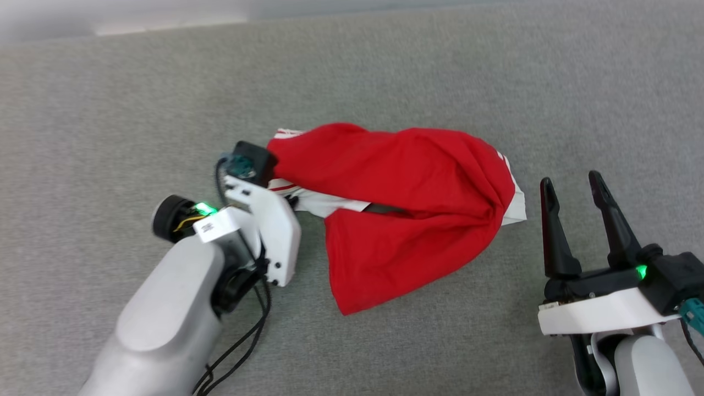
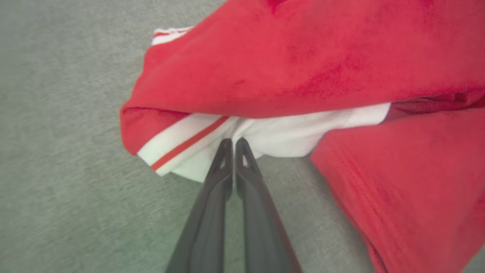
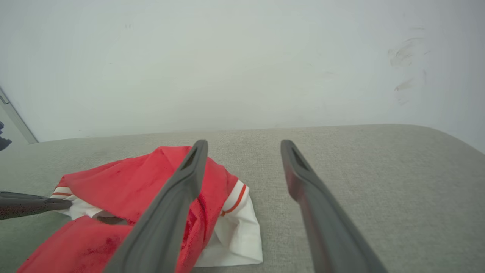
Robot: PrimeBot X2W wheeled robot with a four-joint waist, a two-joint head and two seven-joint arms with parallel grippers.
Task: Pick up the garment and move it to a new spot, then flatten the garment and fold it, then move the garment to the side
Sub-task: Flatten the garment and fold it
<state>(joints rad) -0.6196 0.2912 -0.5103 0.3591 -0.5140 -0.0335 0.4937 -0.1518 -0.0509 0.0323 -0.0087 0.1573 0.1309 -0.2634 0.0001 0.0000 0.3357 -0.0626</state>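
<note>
The garment [image 1: 407,187] lies crumpled on the grey surface, red body bunched up, with a white sleeve with red stripe trim [image 2: 189,140] poking out at its left edge. My left gripper [image 2: 233,143] is shut, its tips pinching the white sleeve fabric; the right wrist view shows it [image 3: 64,204] reaching in from the left to the same sleeve. My right gripper [image 1: 570,181] stands open just right of the garment, apart from it, with nothing between its fingers. A second white sleeve [image 3: 235,235] lies by its left finger [image 3: 182,189].
Grey fabric surface [image 1: 385,71] stretches around the garment, with room behind it and to the right. A pale wall [image 3: 242,64] rises beyond the far edge. Black cables [image 1: 242,341] hang from my left forearm.
</note>
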